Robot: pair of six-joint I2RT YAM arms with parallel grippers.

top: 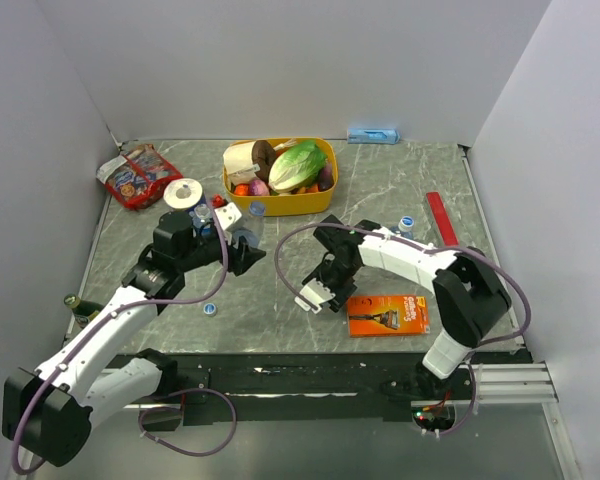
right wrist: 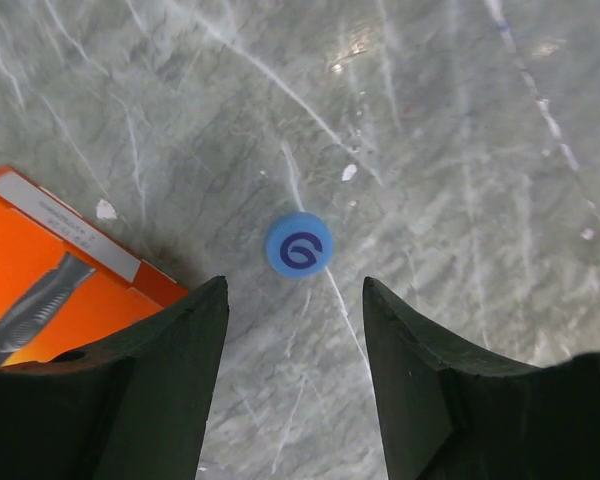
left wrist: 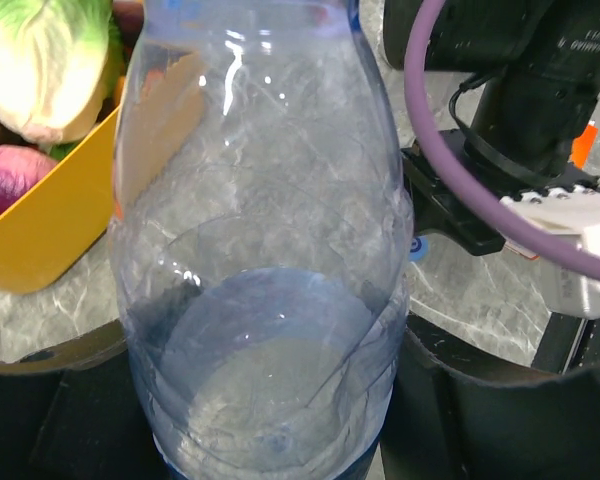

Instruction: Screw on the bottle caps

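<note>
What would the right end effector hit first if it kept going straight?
Probably the tiny round blue plastic cap lying on the grey marbled tabletop, just beyond the right end effector; depth is unclear.

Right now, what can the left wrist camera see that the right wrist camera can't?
Only the left wrist view shows the clear bottle filling the picture, the yellow tub with a cabbage in it, and the right arm. Only the right wrist view shows, up close, the bottle cap lying just ahead of the open right gripper, and an orange box beside it. Both show the grey marble table.
</note>
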